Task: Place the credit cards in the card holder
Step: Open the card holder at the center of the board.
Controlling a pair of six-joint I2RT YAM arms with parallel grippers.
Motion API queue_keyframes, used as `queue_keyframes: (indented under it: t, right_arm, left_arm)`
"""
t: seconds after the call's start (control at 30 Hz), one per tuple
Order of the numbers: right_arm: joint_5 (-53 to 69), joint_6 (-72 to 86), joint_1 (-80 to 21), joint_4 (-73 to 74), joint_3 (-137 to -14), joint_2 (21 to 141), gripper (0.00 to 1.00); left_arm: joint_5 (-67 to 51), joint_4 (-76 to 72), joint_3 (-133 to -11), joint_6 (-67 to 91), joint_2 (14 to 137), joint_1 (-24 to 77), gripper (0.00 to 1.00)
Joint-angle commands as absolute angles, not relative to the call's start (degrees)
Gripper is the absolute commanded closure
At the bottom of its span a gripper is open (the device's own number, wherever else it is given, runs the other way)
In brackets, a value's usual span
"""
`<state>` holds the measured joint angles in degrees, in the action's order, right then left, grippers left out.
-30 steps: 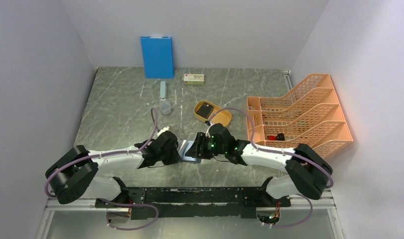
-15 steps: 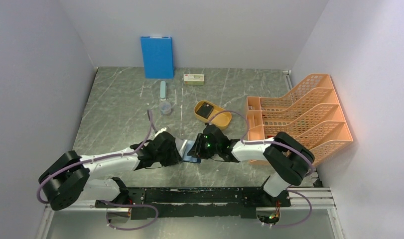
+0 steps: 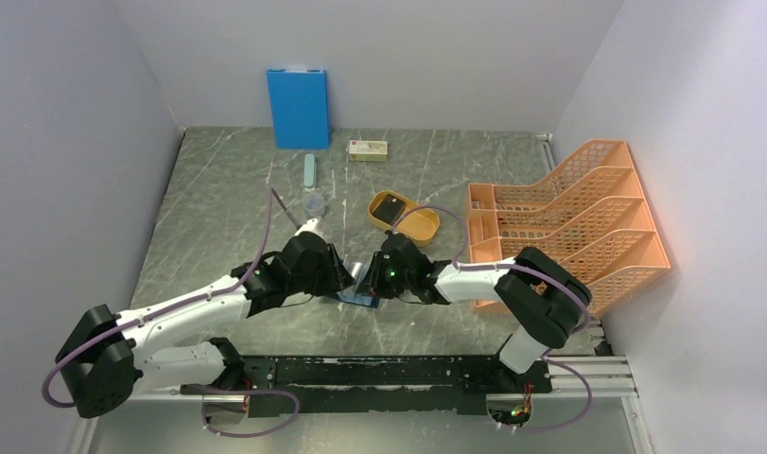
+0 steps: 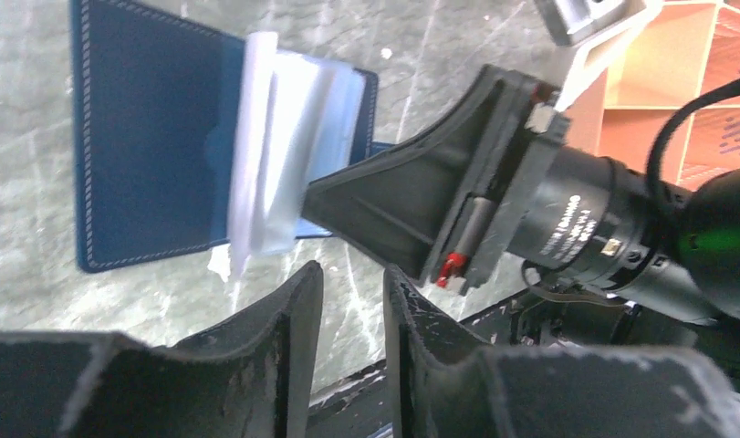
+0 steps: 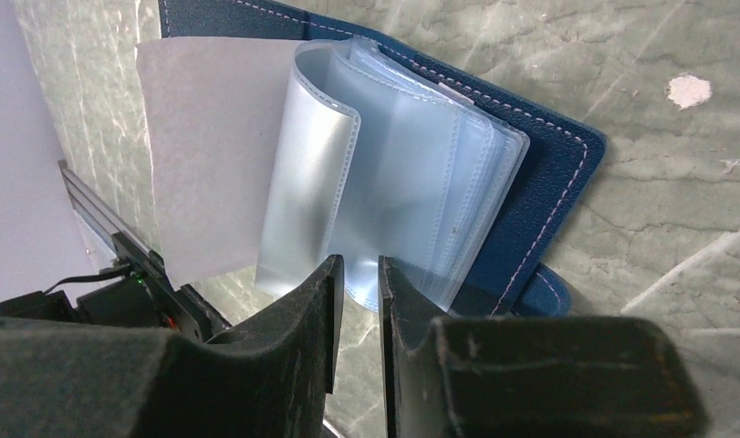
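Note:
The card holder lies open on the table between both grippers, dark navy with pink stitching. Its clear plastic sleeves stand fanned up. A pale blank card sticks out from the sleeves toward the left arm. My right gripper stands open by a narrow gap, with the sleeves' lower edge at its fingertips; one finger reaches under the sleeves. My left gripper is a little open and holds nothing, just short of the holder.
A yellow oval tray with a dark flat thing inside sits behind the grippers. An orange file rack fills the right side. At the back stand a bright blue board, a small box, a pale green bar and a clear cup.
My left gripper has gone from shut to slightly open, and its arm has risen. The right gripper's jaws have narrowed at the sleeves, and its elbow has swung in.

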<state>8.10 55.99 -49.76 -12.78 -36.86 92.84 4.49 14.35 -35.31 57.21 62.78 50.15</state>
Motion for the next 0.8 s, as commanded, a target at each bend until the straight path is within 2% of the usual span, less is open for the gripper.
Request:
queue_keyframes:
  t: [0.0, 0.5, 0.77]
  right_arm:
    - [5.9, 53.8, -49.3, -9.7, -37.9, 94.5, 0.75]
    - [7.4, 54.1, -49.1, -11.0, -37.1, 94.7, 0.76]
    - [7.5, 53.7, -48.8, -10.3, -36.3, 93.5, 0.76]
  left_arm:
    - [1.2, 10.7, -39.5, 54.0, 67.1, 50.4, 0.67]
    - [2.6, 6.6, -39.7, 52.2, 80.1, 50.1, 0.74]
    - [6.2, 8.5, -38.1, 53.5, 84.6, 46.5, 0.78]
